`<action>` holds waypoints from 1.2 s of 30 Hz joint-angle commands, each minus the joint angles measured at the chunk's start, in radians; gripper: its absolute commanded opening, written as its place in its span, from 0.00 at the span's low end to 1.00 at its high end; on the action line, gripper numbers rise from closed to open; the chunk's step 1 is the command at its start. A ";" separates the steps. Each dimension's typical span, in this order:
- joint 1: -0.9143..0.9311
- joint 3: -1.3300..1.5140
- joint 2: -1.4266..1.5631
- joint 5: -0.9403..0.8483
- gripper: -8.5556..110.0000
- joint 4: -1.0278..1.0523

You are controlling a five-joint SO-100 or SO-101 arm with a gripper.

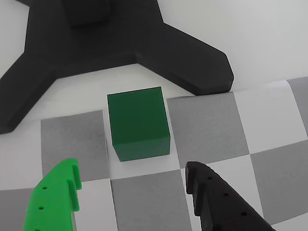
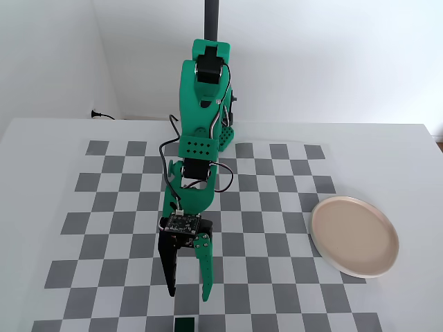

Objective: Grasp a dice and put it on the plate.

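Observation:
The dice (image 1: 138, 125) is a small dark green cube on a white checkerboard square, just ahead of my fingers in the wrist view. In the fixed view the dice (image 2: 185, 324) lies at the bottom edge, just below my fingertips. My gripper (image 1: 131, 174) is open and empty, with a bright green finger (image 1: 55, 197) at left and a black finger (image 1: 216, 202) at right. It also shows in the fixed view (image 2: 188, 296), pointing down at the board. The pale pink-beige plate (image 2: 354, 236) sits at the right of the board, far from the gripper.
A black stand base (image 1: 96, 43) with spreading legs lies just beyond the dice in the wrist view. The checkerboard mat (image 2: 277, 207) covers the white table. A black pole (image 2: 211, 21) rises behind the arm's base.

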 commanded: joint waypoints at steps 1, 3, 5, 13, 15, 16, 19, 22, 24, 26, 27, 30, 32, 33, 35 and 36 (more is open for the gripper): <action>0.011 -0.123 0.000 0.008 0.23 -0.023; 0.014 -0.135 -0.017 0.008 0.23 -0.025; 0.015 -0.147 -0.031 0.006 0.23 -0.026; 0.002 -0.169 -0.055 0.009 0.23 -0.028; -0.003 -0.169 -0.061 0.008 0.24 -0.032; -0.005 -0.172 -0.064 0.006 0.24 -0.034; -0.011 -0.198 -0.081 0.011 0.24 -0.023; -0.017 -0.232 -0.106 0.014 0.24 -0.008; -0.020 -0.250 -0.124 0.014 0.24 -0.003; -0.025 -0.267 -0.143 0.014 0.24 -0.002; -0.026 -0.273 -0.150 0.014 0.24 -0.002; -0.029 -0.299 -0.176 0.014 0.24 0.002; -0.029 -0.319 -0.195 0.018 0.24 0.011; -0.029 -0.328 -0.206 0.020 0.24 0.012; -0.029 -0.341 -0.225 0.023 0.24 0.012; -0.028 -0.347 -0.238 0.023 0.24 0.009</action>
